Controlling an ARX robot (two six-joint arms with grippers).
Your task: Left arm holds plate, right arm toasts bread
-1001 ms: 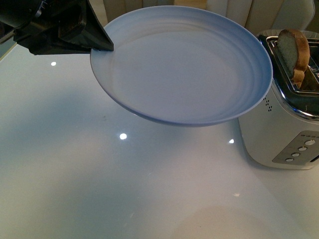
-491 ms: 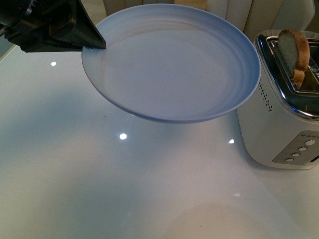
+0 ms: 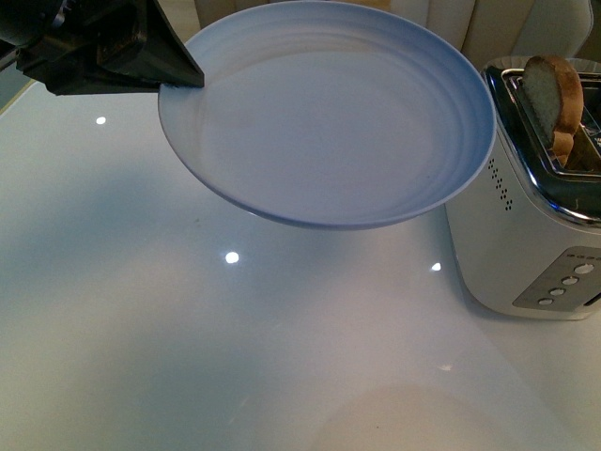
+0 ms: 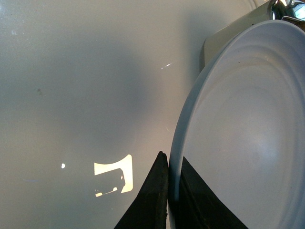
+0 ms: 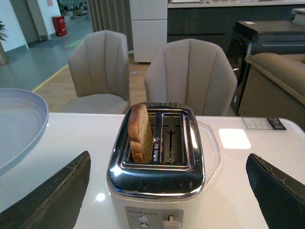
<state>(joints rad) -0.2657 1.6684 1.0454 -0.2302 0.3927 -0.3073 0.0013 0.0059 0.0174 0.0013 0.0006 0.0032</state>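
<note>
My left gripper (image 3: 183,80) is shut on the rim of the pale blue-grey plate (image 3: 329,113), which hangs tilted above the white table beside the toaster. In the left wrist view the dark fingers (image 4: 155,195) pinch the plate (image 4: 248,129) edge between them. The bread (image 3: 554,99) stands upright in a slot of the white and chrome toaster (image 3: 526,235), its rounded top sticking out. In the right wrist view my right gripper (image 5: 169,191) is open, its fingers wide apart on either side of the toaster (image 5: 157,183), with the bread (image 5: 140,133) in the slot nearer the plate (image 5: 19,124).
The glossy white table (image 3: 188,338) reflects ceiling lights. The toaster has buttons and a lever (image 5: 168,220) on its front. Two beige chairs (image 5: 190,76) stand behind the table. The second toaster slot (image 5: 171,138) holds nothing.
The plate and left gripper have barely moved. The bread and toaster have not moved.
</note>
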